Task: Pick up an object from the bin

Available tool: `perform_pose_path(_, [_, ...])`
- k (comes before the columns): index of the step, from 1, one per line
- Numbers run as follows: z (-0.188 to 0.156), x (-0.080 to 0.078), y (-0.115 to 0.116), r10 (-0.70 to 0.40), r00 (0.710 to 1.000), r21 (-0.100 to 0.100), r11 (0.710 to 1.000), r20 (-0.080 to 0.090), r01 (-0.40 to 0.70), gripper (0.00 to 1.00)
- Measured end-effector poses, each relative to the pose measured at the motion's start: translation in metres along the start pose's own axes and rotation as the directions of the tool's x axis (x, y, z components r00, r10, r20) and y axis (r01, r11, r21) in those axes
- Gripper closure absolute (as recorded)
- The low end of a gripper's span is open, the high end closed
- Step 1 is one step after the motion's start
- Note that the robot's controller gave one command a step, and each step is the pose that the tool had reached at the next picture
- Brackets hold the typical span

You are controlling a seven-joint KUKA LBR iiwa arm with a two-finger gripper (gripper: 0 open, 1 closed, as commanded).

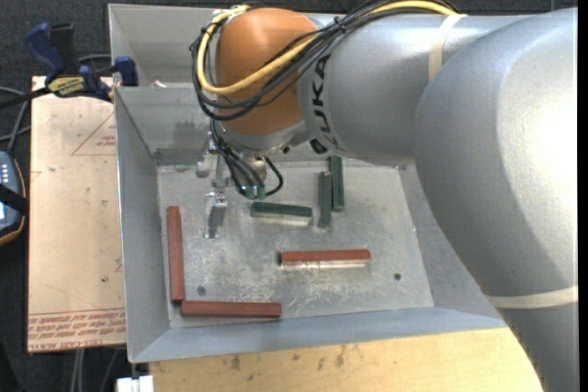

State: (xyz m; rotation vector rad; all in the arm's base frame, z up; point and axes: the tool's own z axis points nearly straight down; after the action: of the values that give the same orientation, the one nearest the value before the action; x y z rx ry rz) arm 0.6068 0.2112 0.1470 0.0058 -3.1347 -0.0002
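I see the gripper (217, 214) low over bare floor in the left half of the bin (138, 197), and I cannot tell whether it is released or clenched. The nearest thing is a dark green bar (282, 210) lying flat just to its right; a red-brown bar (175, 254) lies near on its left

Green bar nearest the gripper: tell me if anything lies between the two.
Nothing visible does. The gripper hangs just left of the green bar lying flat mid-bin, with only bare bin floor between them. Two more green bars lie at its far end, away from the gripper.
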Motion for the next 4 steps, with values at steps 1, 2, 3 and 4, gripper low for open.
perform_pose_path(1, [-0.005, -0.002, -0.001, 0.003, 1.0, -0.001, 1.0, 0.007, -0.003, 0.0])
perform_pose_path(2, [0.01, 0.03, -0.037, -0.032, 0.999, -0.002, 0.999, 0.009, 0.032, 0.0])
perform_pose_path(3, [0.011, 0.02, -0.059, -0.027, 1.0, -0.001, 1.0, 0.007, 0.027, 0.0])
perform_pose_path(4, [0.015, 0.032, -0.105, -0.136, 0.991, -0.001, 0.991, 0.009, 0.136, 0.0])
